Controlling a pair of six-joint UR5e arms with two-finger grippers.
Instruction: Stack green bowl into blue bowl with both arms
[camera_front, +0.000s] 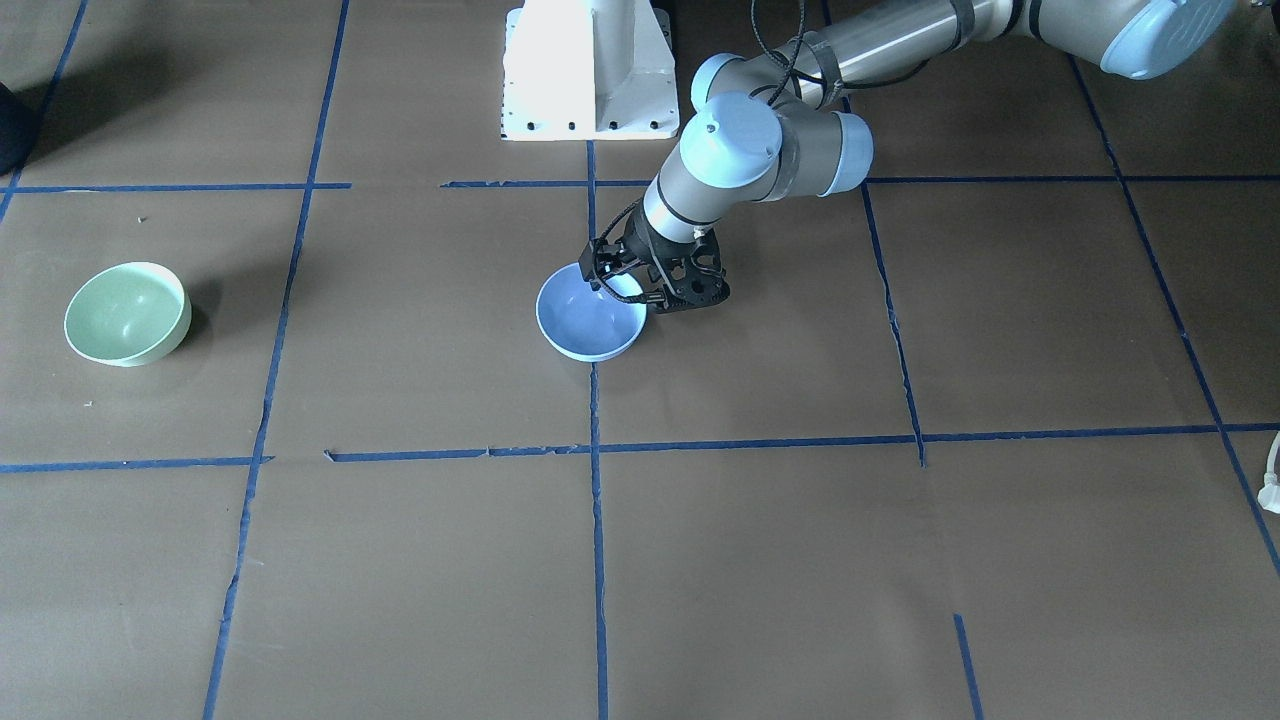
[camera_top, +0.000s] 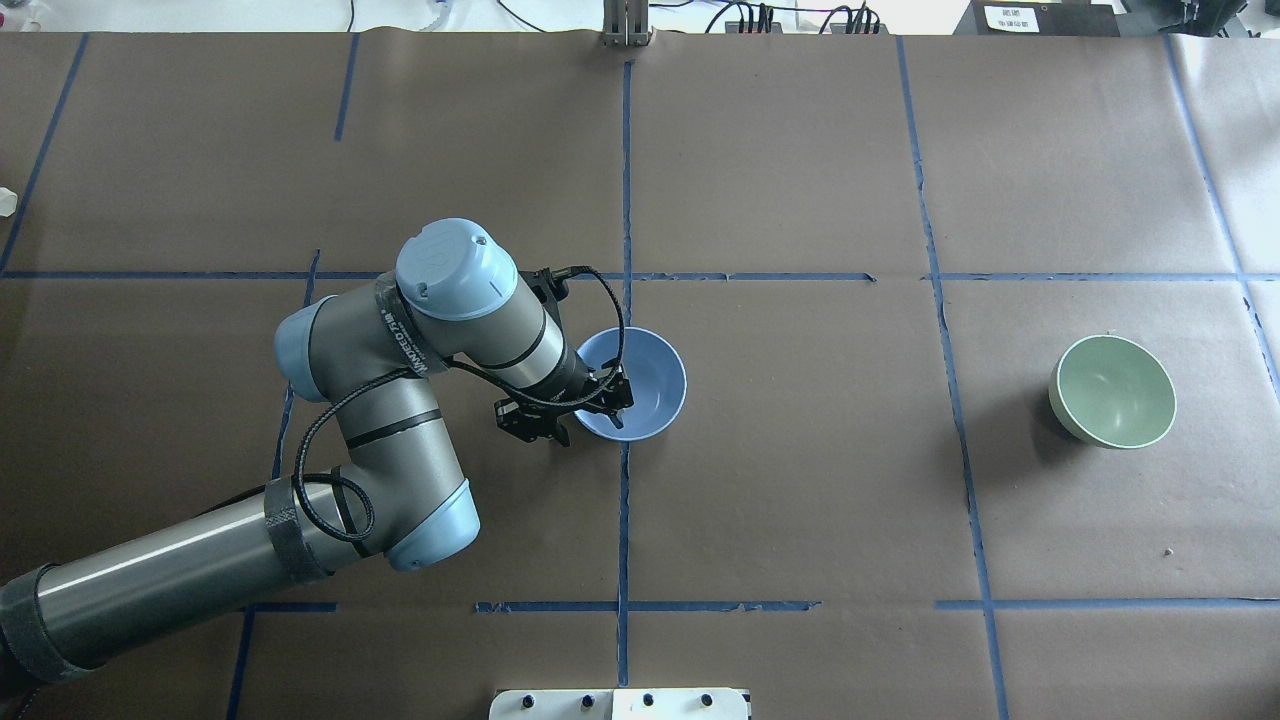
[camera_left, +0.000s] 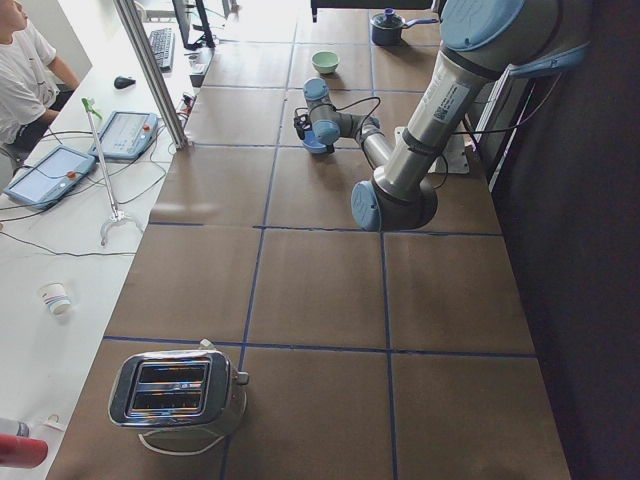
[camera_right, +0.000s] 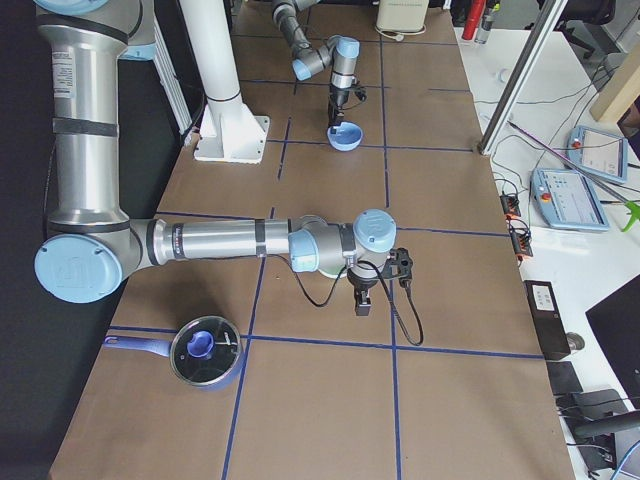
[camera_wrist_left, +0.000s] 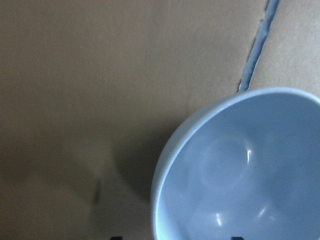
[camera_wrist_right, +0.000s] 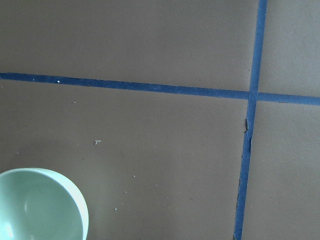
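The blue bowl stands upright near the table's middle and also shows in the overhead view. My left gripper is open and straddles its rim on the robot's side, one finger inside and one outside. The left wrist view shows the blue bowl's inside close below. The green bowl stands upright and alone far to the robot's right. Its edge shows in the right wrist view. My right gripper shows only in the exterior right view, low over the table. It is open.
The white pedestal base stands at the robot's edge. A toaster sits at the table's left end and a lidded pot at the right end. An operator and tablets are at a side bench. Blue tape lines grid the brown surface.
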